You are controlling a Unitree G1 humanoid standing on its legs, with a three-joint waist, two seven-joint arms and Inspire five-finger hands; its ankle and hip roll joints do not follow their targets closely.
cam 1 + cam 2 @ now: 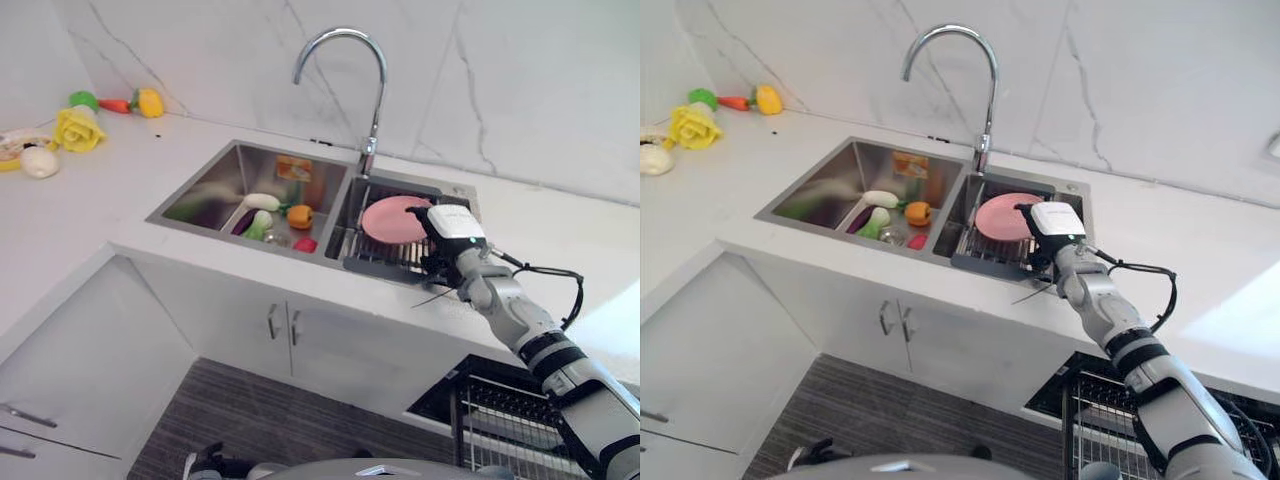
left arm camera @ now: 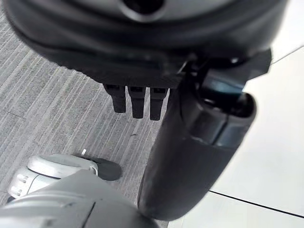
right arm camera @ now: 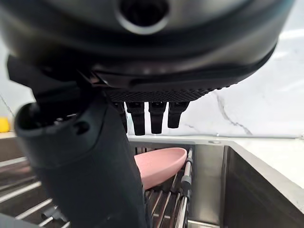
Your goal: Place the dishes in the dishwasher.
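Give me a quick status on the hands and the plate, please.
Right hand open, poised by the pink plate, no grasp yet. Plate lying on the sink rack. Left hand open, idle over the floor. Nothing in the way.

I see a tall curved chrome tap standing behind a double steel sink. In its left basin lie toy vegetables: a white one, a green one, an orange one and a small red one. On the white stone counter, far left, I see a yellow toy flower, a white round toy, a toy carrot and a yellow toy pepper. Below are white cabinet doors with metal handles, above a grey striped floor.
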